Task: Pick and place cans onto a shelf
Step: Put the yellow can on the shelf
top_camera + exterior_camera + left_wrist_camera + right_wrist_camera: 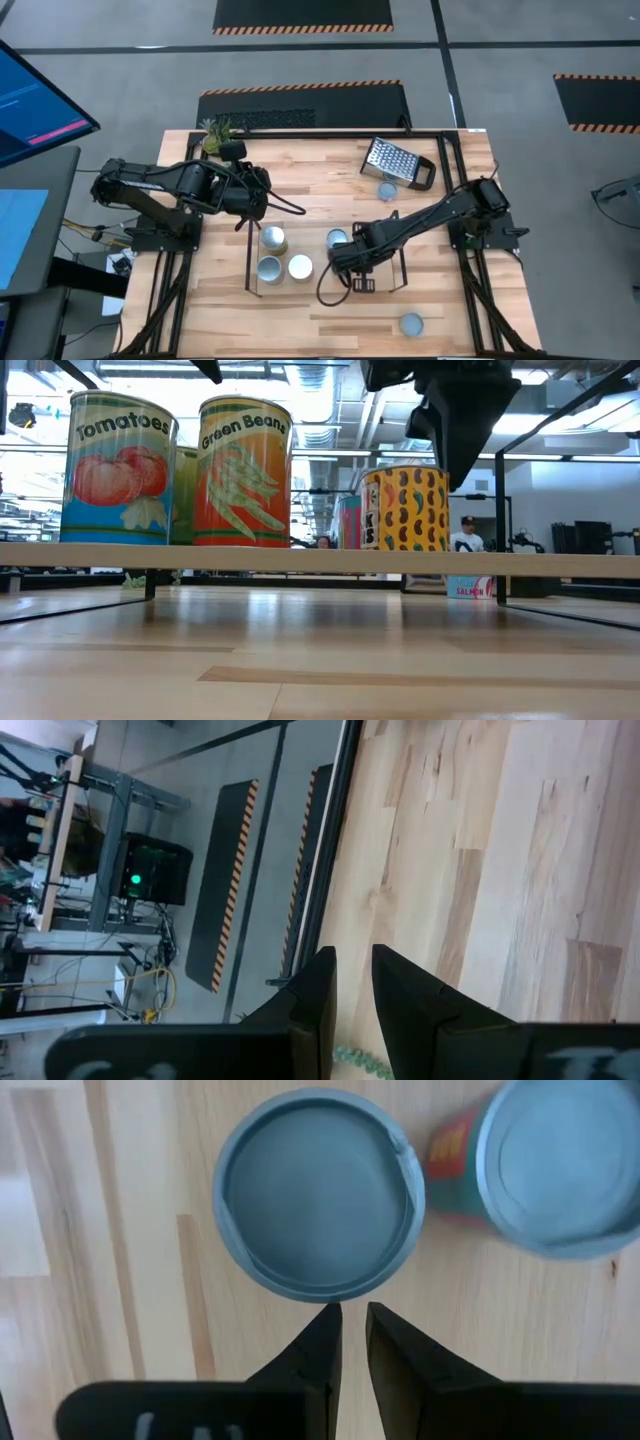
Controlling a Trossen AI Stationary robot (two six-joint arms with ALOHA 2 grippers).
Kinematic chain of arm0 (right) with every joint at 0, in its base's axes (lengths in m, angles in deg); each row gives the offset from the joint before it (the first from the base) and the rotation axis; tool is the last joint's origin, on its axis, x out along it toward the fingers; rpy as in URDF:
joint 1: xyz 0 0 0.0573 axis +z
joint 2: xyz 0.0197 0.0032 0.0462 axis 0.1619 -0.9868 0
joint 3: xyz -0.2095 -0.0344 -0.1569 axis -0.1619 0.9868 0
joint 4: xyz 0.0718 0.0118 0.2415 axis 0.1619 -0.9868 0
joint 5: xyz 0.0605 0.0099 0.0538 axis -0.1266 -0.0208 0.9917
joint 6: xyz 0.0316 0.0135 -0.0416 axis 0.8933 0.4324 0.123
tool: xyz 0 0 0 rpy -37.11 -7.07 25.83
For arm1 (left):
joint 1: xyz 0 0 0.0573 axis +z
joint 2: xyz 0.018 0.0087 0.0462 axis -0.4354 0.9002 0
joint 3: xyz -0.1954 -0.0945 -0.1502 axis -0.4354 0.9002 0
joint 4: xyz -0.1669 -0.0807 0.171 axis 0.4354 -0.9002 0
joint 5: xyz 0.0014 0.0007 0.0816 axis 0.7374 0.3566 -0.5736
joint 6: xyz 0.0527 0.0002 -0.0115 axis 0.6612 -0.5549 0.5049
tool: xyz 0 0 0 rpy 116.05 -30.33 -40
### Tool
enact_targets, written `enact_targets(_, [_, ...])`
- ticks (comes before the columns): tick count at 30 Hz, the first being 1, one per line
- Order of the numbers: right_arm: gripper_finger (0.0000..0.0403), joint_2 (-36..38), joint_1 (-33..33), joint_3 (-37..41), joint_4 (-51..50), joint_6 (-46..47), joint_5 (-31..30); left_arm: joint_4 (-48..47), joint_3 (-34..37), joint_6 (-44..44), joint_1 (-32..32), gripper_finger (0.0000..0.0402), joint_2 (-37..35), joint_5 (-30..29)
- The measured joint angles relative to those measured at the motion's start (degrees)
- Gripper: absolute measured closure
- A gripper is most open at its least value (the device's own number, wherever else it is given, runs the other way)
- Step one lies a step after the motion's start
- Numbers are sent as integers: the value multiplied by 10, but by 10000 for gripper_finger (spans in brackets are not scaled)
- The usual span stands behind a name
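Observation:
Three cans (269, 268) (300, 266) (273, 239) stand upright on the left part of the black-wire shelf (400, 262). A fourth can (337, 238) stands further right. The low view shows them on the shelf's wooden board (320, 557): Tomatoes (118, 468), Green Beans (243, 472), a partly hidden can behind them and, further right, a bean-patterned can (405, 508). My right gripper (342, 256) hangs slightly open and empty just above that fourth can, whose top (318, 1192) lies beyond my fingertips (352, 1320). My left gripper (262, 195) is slightly open and empty, left of the shelf's far end.
A metal grater (395, 160) lies at the far right, with a loose can (387, 189) beside it. Another can (411, 323) stands near the front edge. A can with a red label (560, 1165) shows beside the one under my right gripper. A small plant (215, 132) is at the far left.

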Motion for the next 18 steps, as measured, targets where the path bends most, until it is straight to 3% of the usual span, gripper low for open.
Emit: enact_targets(18, [330, 0, 0, 0, 34, -20, -6, 0, 0, -2, 0, 345, 0, 0])
